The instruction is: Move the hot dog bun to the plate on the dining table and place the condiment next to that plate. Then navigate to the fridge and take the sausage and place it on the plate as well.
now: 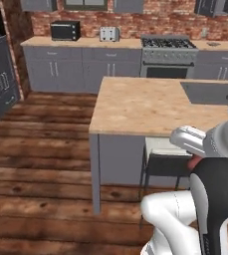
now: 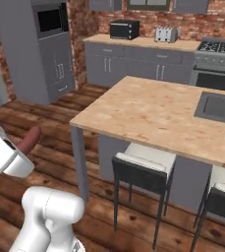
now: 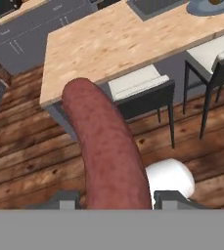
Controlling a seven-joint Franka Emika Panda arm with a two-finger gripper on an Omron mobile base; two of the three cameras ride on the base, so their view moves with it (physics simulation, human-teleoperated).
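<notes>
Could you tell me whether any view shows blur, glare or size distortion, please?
Hand view: the slim red-brown sausage in the gripper looms oversized from closeness, dwarfing the pale wood-grain dining table. Right base view: even, flat rendered light, no glare on the tabletop. Left base view: slightly soft, no strong shadows.

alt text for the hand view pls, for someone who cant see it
A red-brown sausage held between the gripper's finger tips points toward the pale wood dining table. Two stools sit at the table's near edge, and the blue-grey plate lies beside the sink.
</notes>
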